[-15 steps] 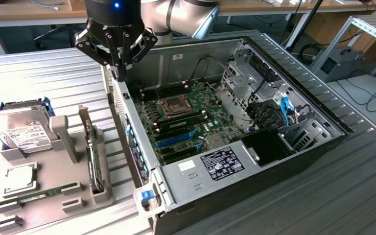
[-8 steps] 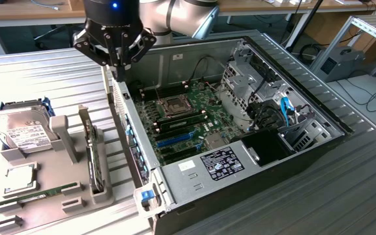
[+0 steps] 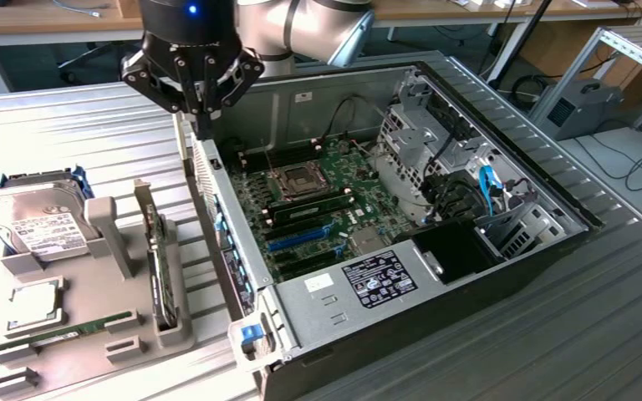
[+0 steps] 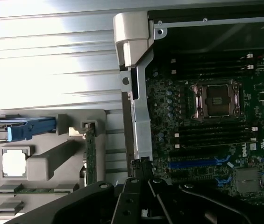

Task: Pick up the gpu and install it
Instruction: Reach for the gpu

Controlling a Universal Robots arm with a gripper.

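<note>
The gpu (image 3: 160,267) stands on edge in a slot of the grey holder (image 3: 98,351) at the exterior view's left, a dark thin card with a metal bracket at its far end. In the wrist view the gpu (image 4: 90,156) is a narrow strip in the grey holder (image 4: 52,161). My gripper (image 3: 201,125) hangs shut and empty over the open computer case's side wall (image 3: 226,234), well above and beyond the card. Its black fingers (image 4: 143,170) meet over that wall (image 4: 139,116).
The open case holds the motherboard with its CPU socket (image 3: 297,180) and blue expansion slots (image 3: 298,238). The holder also carries a hard drive (image 3: 37,221), a processor chip (image 3: 33,305) and a green memory stick (image 3: 64,332). Ribbed metal tabletop (image 3: 87,134) surrounds everything.
</note>
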